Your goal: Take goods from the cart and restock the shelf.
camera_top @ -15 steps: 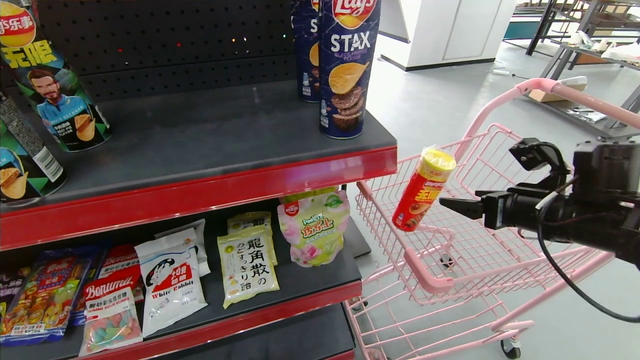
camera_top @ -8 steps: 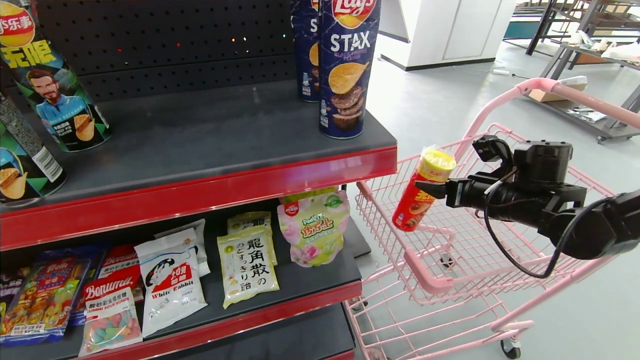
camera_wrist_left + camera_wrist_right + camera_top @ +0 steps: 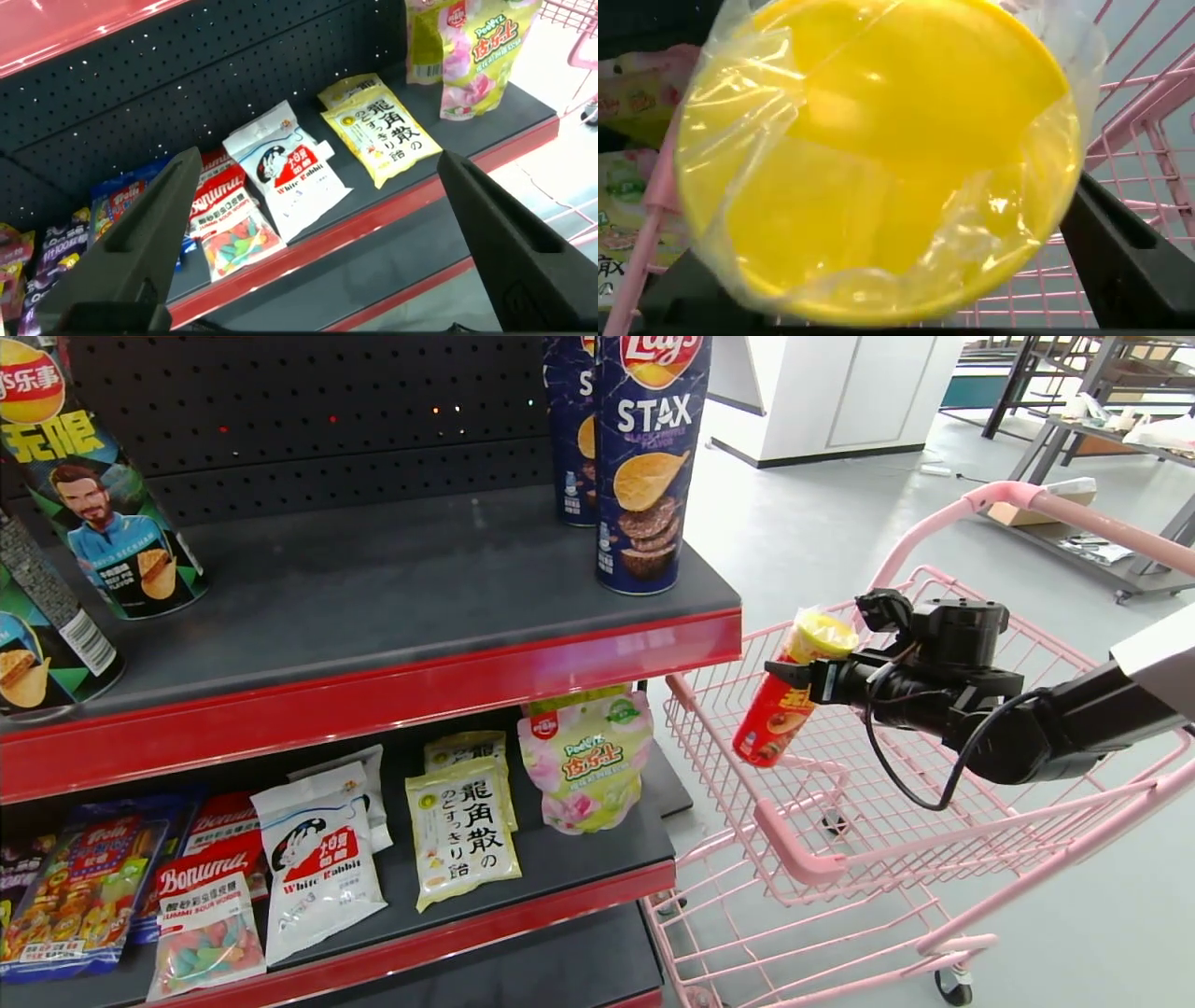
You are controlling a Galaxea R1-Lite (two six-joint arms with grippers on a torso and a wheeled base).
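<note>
You are looking at a pink wire cart [image 3: 803,868] parked just beside the end of a red-edged shelf [image 3: 373,579]. A small red can [image 3: 780,719] of crisps is leaning tilted in the cart's corner nearest the shelf. It is wearing a red label with yellow lettering, and a yellow lid [image 3: 878,149] under crinkled clear wrap.

Your right claw [image 3: 789,677] is reaching in sideways at the can's upper half. It is standing wide open, with one finger on each side of the can and the lid sitting between them in the right wrist view. It is not yet clamping anything.

Your left claw [image 3: 318,159] is hanging in front of the lower shelf [image 3: 579,859], spread wide and holding nothing.

On the upper shelf, two tall dark blue cans [image 3: 649,457] are standing upright at the end nearest the cart, their printed fronts showing pictures of crisps. More tall cans [image 3: 103,513] are standing at the far end.

On the lower shelf, printed bags are lying in a row. They include a white bag [image 3: 317,873], a yellow bag [image 3: 462,826] with black characters, and a pink and green pouch [image 3: 588,761] propped upright.
</note>
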